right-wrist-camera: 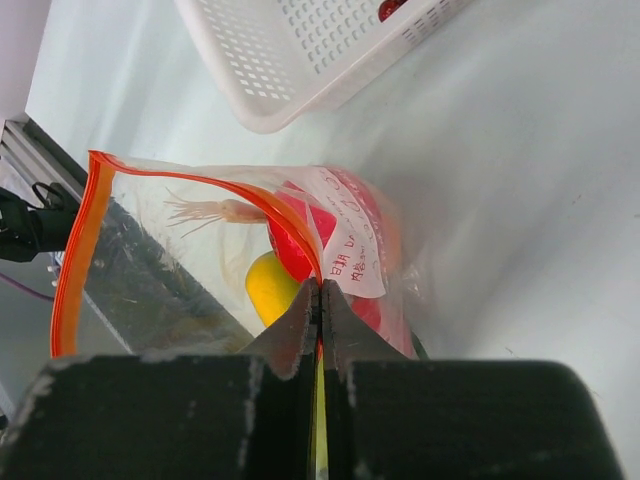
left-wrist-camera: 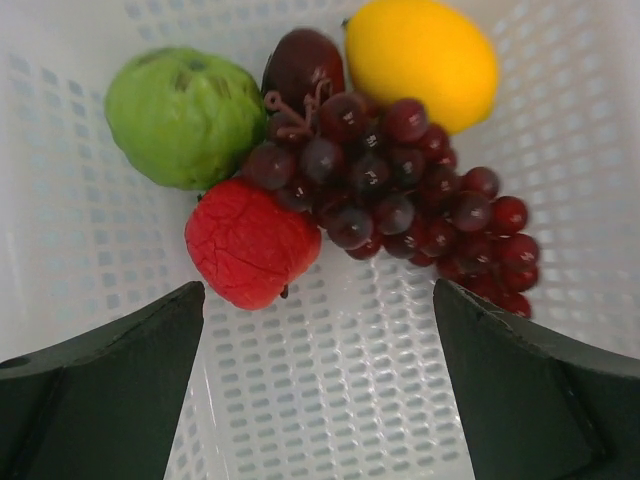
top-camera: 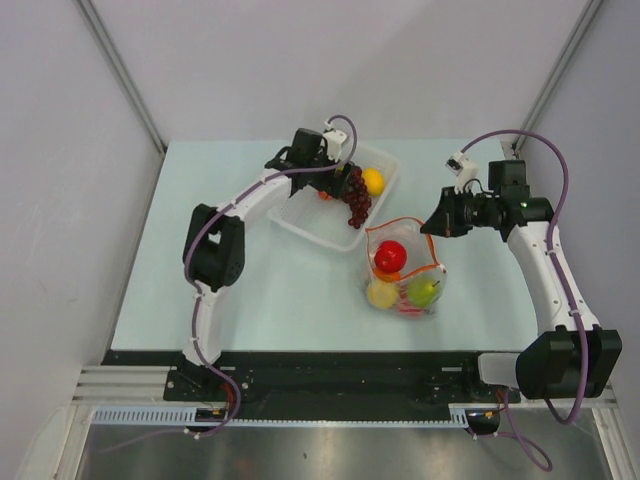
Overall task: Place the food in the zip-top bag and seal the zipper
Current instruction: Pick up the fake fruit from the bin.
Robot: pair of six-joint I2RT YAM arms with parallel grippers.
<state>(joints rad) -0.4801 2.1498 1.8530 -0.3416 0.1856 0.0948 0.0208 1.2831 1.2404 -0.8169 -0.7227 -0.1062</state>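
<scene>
Top view: the left gripper [top-camera: 340, 162] hung over the tray [top-camera: 300, 222], with the grapes [top-camera: 357, 198] and lemon [top-camera: 373, 181] just ahead of its jaws. The right gripper [top-camera: 437, 220] met the bag [top-camera: 430, 272] at its mouth, and the zipper [top-camera: 398, 222] looped open away from those jaws. An apple [top-camera: 391, 255] and other fruit already sat inside.

Left wrist: the jaws stood spread wide and empty. The grapes lay ahead and slightly right of the gap, a red fruit [left-wrist-camera: 250, 240] ahead and left, and a green fruit [left-wrist-camera: 185, 115] and the lemon beyond. The bunch touched all three. Closing on it would probably catch only a few berries, so it could swing, slip or drag a neighbour out. Its stem end lay farthest from the jaws, which made a clean hold harder.

Right wrist: the jaws were pressed together, pinching the bag's rim at the zipper, with the mouth gaping to their left. It was a thin hold on floppy film. A heavy bunch dropped against the far lip could, I judged, pull the rim free or fold the mouth shut. The bag could also tip and spill its fruit, and grapes lodged across the zipper would stop it sealing
</scene>
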